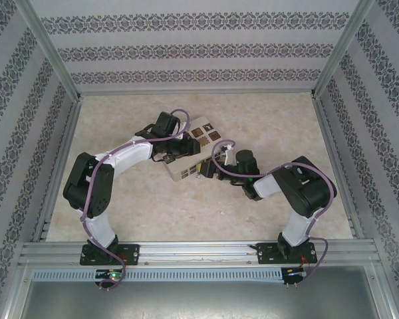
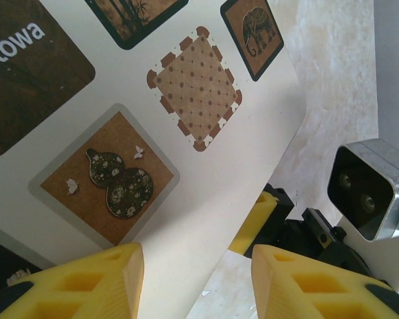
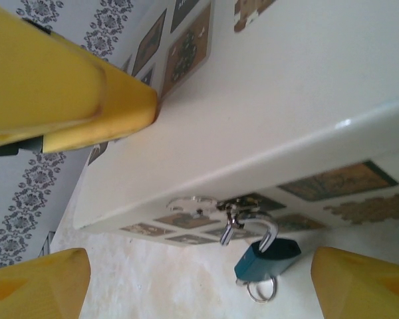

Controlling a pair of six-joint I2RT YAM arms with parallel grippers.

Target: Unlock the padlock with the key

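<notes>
Two arms are converging on a patterned box (image 1: 196, 136) in the middle of the pale table (image 1: 266, 126). From the overhead view, the left arm (image 1: 120, 159) is rising from its base, bending sharply at the elbow and stretching its white forearm forward and to the right. This is bringing the left gripper (image 1: 178, 149) down over the box's top. The right arm (image 1: 306, 189) is folding back at its elbow and reaching leftward, low over the table, so that the right gripper (image 1: 209, 170) is meeting the box's near right side.

The left wrist camera is looking down on the left gripper (image 2: 196, 256). Its yellow fingers (image 2: 86, 282) are standing well apart, one over the box's printed top and the other beyond the box's edge, above the table. One finger (image 2: 256, 219) of the right gripper and that arm's silver camera housing (image 2: 369, 189) are showing just past the edge.

The right wrist camera is showing the right gripper (image 3: 201, 266) spread wide, its fingers (image 3: 366, 286) holding nothing. The padlock (image 3: 266, 259) is lying ahead of them, roughly between the two tips. Its blue body is hanging just beside the box's tiled side, and its thin shackle (image 3: 269, 232) is hooking into a small metal hasp (image 3: 231, 214). The shackle looks unlatched. A silver ring (image 3: 259, 290) is sitting at the end of the body, touching it. At upper left, a finger (image 3: 60, 86) of the left gripper is pressing its tip against the box's plain cream face.
</notes>
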